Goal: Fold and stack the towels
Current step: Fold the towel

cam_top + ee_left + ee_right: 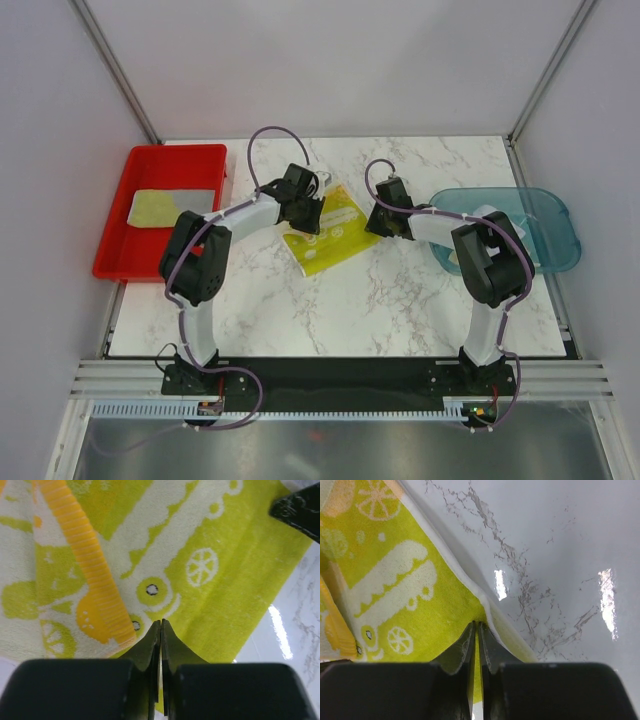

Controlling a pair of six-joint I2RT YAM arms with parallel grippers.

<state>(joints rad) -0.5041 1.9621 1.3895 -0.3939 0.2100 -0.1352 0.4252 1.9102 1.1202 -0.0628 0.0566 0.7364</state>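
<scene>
A yellow-green towel [330,238] with white bus and lemon prints lies in the middle of the marble table. My left gripper [305,212] is over its left part, and my right gripper [380,222] is at its right edge. In the left wrist view the jaws [160,623] are pressed together on the towel [225,580]. In the right wrist view the jaws [476,625] are pressed together on the towel's hem [410,595], which stands a little off the table. A folded pale yellow-grey towel [172,207] lies in the red tray [120,250].
A translucent teal bin [545,230] stands at the right edge, partly under my right arm. The red tray is at the far left. Bare marble [330,310] runs in front of the towel. The other gripper's black tip [300,510] shows in the left wrist view.
</scene>
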